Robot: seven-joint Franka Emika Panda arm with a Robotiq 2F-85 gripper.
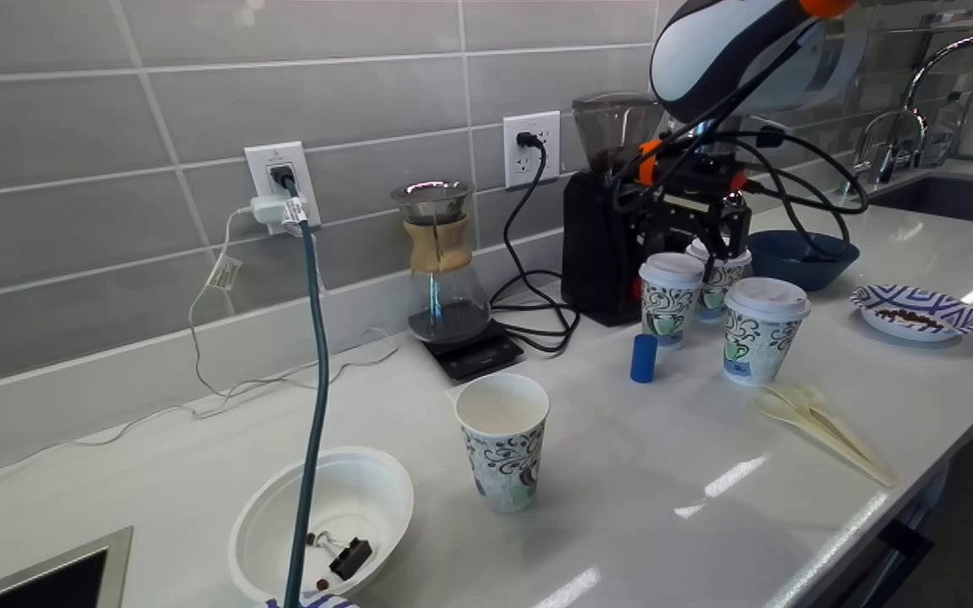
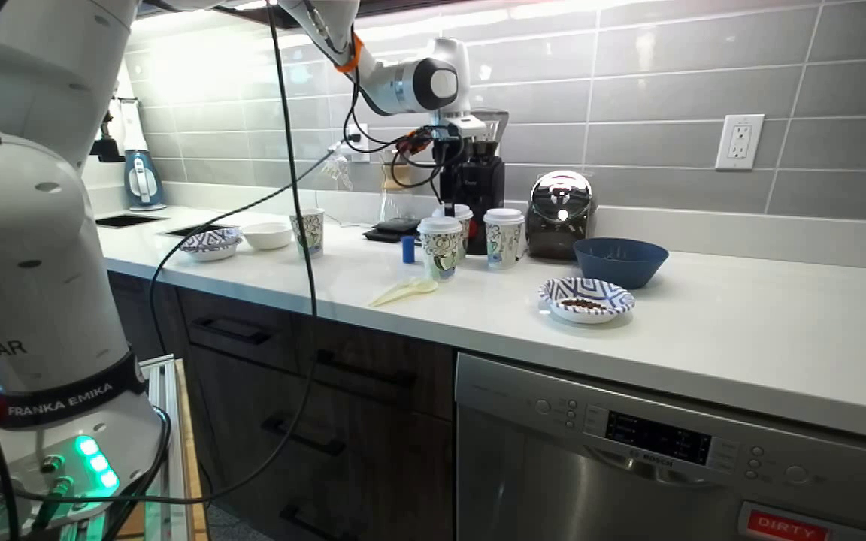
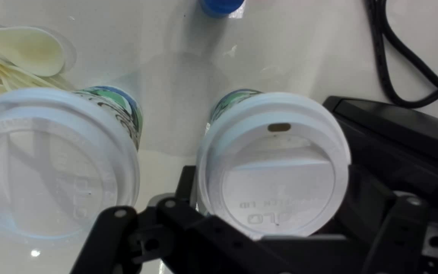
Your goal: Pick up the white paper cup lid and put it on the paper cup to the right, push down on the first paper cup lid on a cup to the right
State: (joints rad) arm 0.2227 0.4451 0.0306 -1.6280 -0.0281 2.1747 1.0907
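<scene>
While straddling the white paper cup lid [image 3: 278, 173] in the wrist view, cannot tell whether squeezing with the gripper [image 3: 273, 183] or merely flanking: see one finger [image 3: 186, 184] on each side, right against the outline of the rim, without any clear gap between. In an exterior view, find the lid on top of a patterned paper cup [image 1: 665, 312], apparently level, just beside the black coffee grinder [image 1: 598, 241] and near a blue cylinder [image 1: 644, 359]. Note a second lidded cup [image 1: 757, 350] on the side of the cream spoons [image 1: 828, 439] and a third lidded cup [image 2: 503, 244] toward the dark blue bowl [image 2: 621, 263]; also, well apart, an uncovered paper cup [image 1: 505, 460]. Judge the placing step as close to done and the pushing down as yet to come, though unable to confirm full seating from these angles. Next, in all likelihood: rise straight up without dragging at the rim, bring the fingertips together over the middle of the lid, then press down squarely, gently enough to spare the paper wall and the neighbouring cups. Cannot settle from the task wording on a single cup "to the right", so check before pressing
</scene>
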